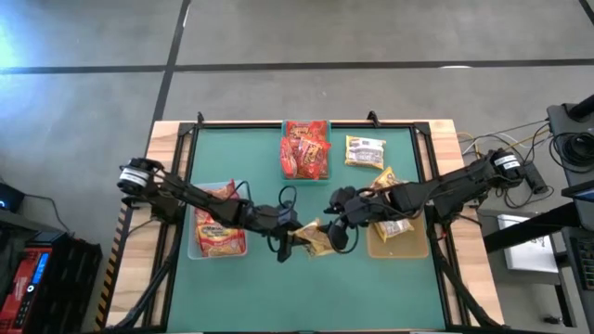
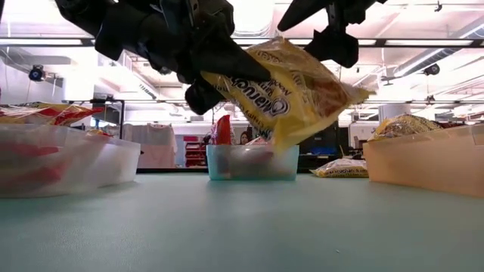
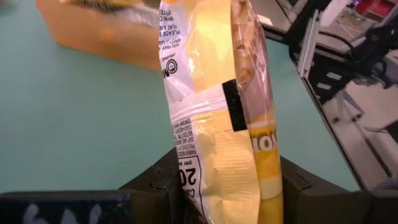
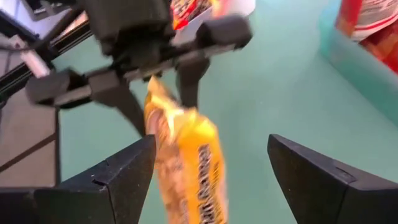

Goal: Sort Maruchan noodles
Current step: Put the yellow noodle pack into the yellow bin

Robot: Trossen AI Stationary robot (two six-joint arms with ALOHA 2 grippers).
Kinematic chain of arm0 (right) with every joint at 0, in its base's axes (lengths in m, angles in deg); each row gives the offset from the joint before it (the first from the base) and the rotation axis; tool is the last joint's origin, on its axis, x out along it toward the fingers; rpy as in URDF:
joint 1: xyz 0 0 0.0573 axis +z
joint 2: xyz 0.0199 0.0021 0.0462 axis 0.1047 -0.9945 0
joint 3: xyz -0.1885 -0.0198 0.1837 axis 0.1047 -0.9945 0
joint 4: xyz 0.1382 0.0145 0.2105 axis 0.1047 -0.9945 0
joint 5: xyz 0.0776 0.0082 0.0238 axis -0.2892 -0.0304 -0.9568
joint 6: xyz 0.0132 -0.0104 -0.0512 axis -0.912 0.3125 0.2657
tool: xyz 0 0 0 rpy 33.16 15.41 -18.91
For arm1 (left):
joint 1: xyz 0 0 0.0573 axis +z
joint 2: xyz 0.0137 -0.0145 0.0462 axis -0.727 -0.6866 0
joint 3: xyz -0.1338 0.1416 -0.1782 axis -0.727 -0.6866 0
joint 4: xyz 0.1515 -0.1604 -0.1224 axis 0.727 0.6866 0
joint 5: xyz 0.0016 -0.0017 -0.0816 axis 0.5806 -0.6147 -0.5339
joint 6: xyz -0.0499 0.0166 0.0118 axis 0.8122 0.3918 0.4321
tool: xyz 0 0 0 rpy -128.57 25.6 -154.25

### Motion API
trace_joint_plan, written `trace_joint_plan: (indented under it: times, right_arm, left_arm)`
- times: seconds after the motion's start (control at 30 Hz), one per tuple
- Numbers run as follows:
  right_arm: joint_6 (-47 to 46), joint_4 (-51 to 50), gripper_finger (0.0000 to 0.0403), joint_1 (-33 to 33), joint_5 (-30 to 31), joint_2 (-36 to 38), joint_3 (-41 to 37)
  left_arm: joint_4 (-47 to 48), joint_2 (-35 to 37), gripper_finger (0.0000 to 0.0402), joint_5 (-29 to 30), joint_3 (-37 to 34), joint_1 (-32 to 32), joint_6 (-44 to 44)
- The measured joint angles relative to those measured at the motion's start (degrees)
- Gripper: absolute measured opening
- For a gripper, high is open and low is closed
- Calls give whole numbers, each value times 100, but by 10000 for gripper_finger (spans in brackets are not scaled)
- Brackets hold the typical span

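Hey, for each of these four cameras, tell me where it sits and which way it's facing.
High: overhead, straight down; both arms, left gripper holding the yellow packet, right gripper beside it.
Low: table height, level toward the room; arms above.
Left wrist: on that arm, past its fingers clamping the packet.
Right wrist: its spread fingers facing the left gripper.
All four show the yellow packet.

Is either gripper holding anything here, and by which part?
The left gripper pinches a yellow crinkly plastic noodle packet by one end; the right gripper is open beside it, holding nothing.
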Motion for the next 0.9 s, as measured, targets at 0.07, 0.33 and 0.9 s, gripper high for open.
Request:
trace_joint_plan:
  times: [0.07, 0.33, 0.9]
  right_arm:
    - [-2, 4, 301, 39, -119, 0, -4]
    - [207, 2, 307, 148, -222, 0, -66]
    - [969, 266, 272, 148, -541, -7, -109]
  left_arm:
    - [-35, 58, 128, 77, 0, 6, -73]
    - [-224, 187, 128, 173, 0, 7, -349]
    - [-285, 191, 128, 437, 305, 11, -664]
